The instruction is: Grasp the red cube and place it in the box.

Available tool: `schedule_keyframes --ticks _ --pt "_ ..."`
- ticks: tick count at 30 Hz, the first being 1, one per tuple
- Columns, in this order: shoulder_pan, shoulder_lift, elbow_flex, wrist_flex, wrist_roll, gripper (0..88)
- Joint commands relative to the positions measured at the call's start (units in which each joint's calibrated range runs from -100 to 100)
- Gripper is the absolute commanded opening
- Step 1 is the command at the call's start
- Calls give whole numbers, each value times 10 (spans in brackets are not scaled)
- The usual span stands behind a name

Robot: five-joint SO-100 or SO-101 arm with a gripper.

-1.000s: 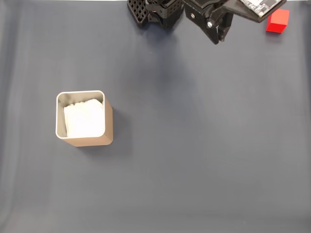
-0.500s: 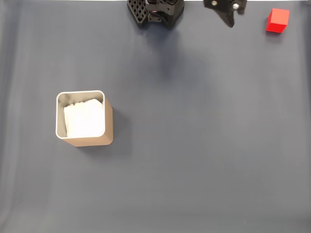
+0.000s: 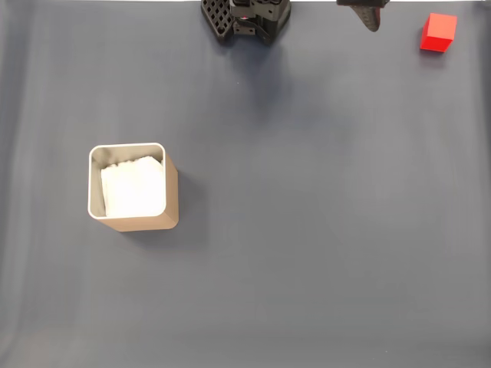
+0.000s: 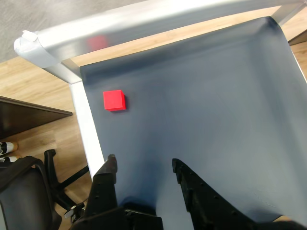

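Observation:
The red cube [image 3: 438, 33] lies on the dark mat at the top right of the fixed view; in the wrist view the red cube [image 4: 114, 100] rests near the mat's corner, up and left of my fingers. My gripper [image 4: 143, 164] is open, nothing between its black fingers, well short of the cube. In the fixed view just a black tip of the gripper [image 3: 367, 13] pokes in at the top edge, left of the cube. The box [image 3: 172, 201], tan with a white lining, stands at the mid left, far from both.
The arm's black base [image 3: 245, 17] sits at the top centre of the fixed view. A metal table frame [image 4: 86, 127] borders the mat close to the cube, with wooden floor and an office chair [image 4: 24, 191] beyond it.
The arm has pulled up toward the top edge of the fixed view and shifted right, nearer the cube. Cube and box have not moved.

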Motion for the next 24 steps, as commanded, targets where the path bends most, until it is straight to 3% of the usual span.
schedule_keyframes --ticks 1,24 --pt "-3 -14 3 -20 17 325" --pt "-39 24 10 -102 -6 333"
